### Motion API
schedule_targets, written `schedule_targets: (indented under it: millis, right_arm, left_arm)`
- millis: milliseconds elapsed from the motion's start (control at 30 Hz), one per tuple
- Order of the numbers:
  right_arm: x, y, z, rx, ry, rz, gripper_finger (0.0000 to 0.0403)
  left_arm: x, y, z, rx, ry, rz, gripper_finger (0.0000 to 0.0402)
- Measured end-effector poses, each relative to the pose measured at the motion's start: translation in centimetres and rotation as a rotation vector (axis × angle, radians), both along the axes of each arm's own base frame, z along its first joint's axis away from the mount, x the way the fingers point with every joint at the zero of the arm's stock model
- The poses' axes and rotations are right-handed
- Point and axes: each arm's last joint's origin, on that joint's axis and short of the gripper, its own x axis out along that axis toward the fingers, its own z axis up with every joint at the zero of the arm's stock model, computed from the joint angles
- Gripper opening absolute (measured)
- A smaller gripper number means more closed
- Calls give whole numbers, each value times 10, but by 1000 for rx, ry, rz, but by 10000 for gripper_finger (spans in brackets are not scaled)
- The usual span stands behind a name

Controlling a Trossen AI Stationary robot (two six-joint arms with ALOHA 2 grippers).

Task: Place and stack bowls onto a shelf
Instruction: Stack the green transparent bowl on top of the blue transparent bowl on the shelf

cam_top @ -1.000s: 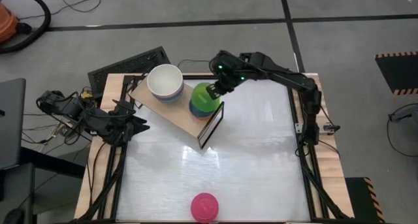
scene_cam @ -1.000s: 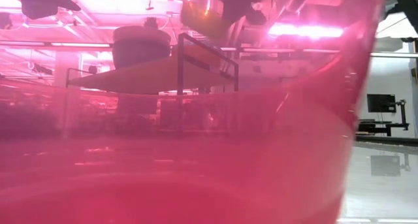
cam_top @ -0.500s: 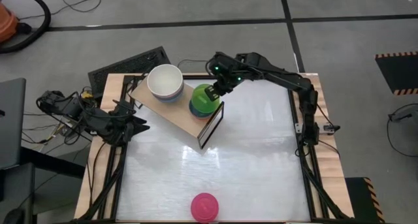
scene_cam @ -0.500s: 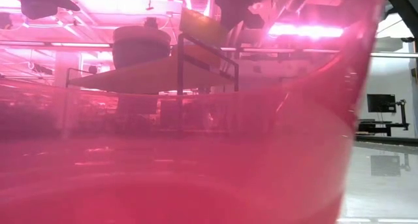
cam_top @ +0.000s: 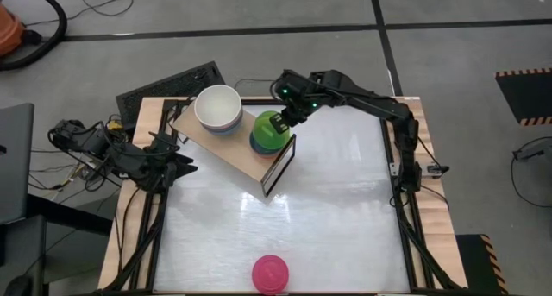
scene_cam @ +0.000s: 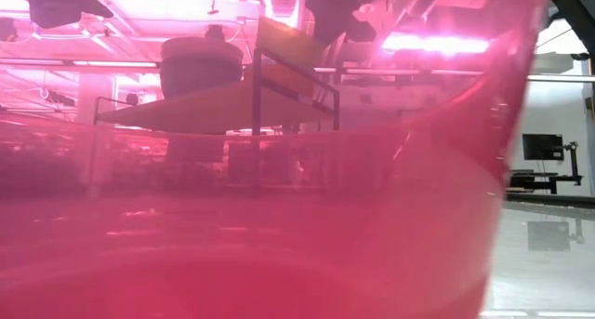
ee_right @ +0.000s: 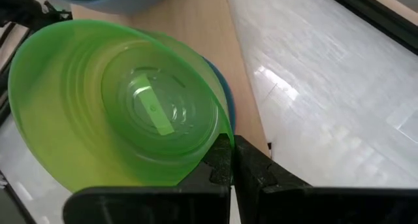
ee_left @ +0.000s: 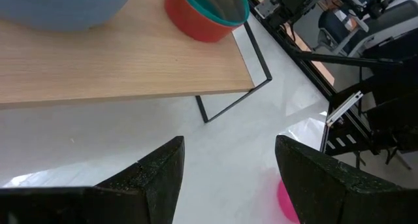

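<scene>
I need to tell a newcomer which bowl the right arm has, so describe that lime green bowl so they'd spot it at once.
Start at the light-wood shelf at the table's back. Two bowl stacks sit on it; take the one at the end nearer the right arm, not the white-topped stack. The lime green bowl tops it, tilted, its rim pinched by the right gripper: the only bright green one.

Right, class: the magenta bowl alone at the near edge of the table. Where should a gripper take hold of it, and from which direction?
Take the magenta bowl by its rim, coming straight down from above, one finger inside the wall and one outside. From above it shows as a plain round shape with bare table all around it, so any side is free. The right gripper pinches the lime green bowl that way.
</scene>
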Motion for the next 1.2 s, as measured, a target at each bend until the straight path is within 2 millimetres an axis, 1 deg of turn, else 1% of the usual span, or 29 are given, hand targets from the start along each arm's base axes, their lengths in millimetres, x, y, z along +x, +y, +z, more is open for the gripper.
schedule_targets:
  millis: [167, 267, 633, 833, 1067, 1200]
  right_arm:
    - [7, -1, -11, 3, 38, 17, 23]
    - [15, 0, -18, -3, 38, 36, 23]
    - [11, -2, -19, 1, 74, 43, 24]
    - [11, -1, -19, -6, 74, 58, 57]
    - [11, -2, -18, -17, 74, 74, 83]
    - [11, -2, -18, -25, 72, 84, 106]
  left_arm:
    - [0, 0, 0, -3, 2, -5, 226]
    - [0, 0, 0, -3, 4, -5, 226]
    - [0, 0, 0, -1, 7, -5, 226]
    - [0, 0, -1, 1, 10, -6, 226]
    - [0, 0, -1, 1, 9, -7, 226]
    - [0, -1, -1, -11, 14, -25, 226]
